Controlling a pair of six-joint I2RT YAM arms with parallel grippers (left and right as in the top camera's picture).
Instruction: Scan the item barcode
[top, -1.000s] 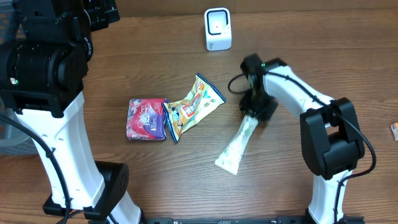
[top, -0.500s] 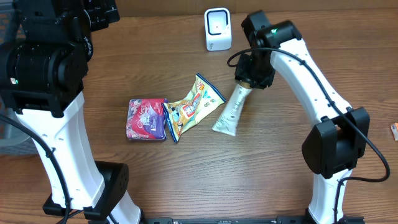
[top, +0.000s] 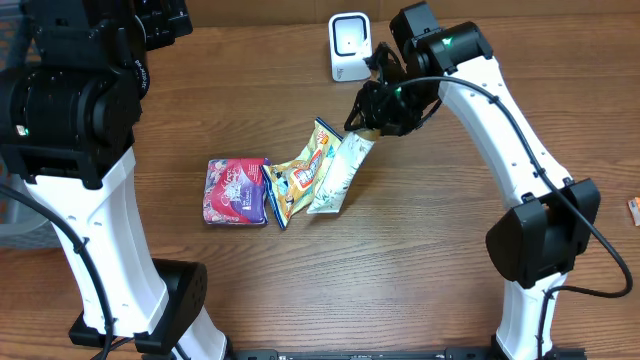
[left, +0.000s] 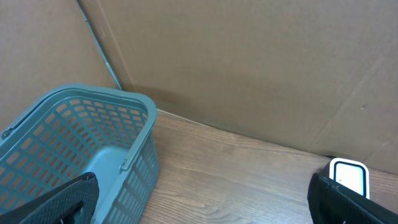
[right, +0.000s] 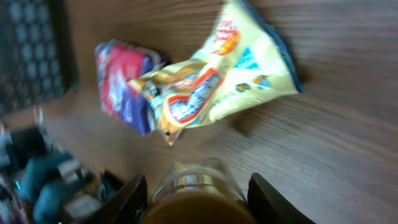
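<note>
- The right gripper is closed partway on the top end of a pale pouch, with its two fingers pressed on either side of it (the wrist view is blurred, but the grip shows)
- The pouch hangs slanting down and to the left from the grip, and its lower end lies over the right edge of a yellow snack bag; whether that end touches the table I cannot tell
- The scanner, a small white box, stands upright at the back of the table, near the right gripper; the pouch and the scanner are apart
- A red packet lies flat, touching the left end of the yellow snack bag
- The left gripper holds nothing and its jaws are spread wide; its camera looks at a teal basket on the left, a cardboard wall behind, and the scanner at the right edge
</note>
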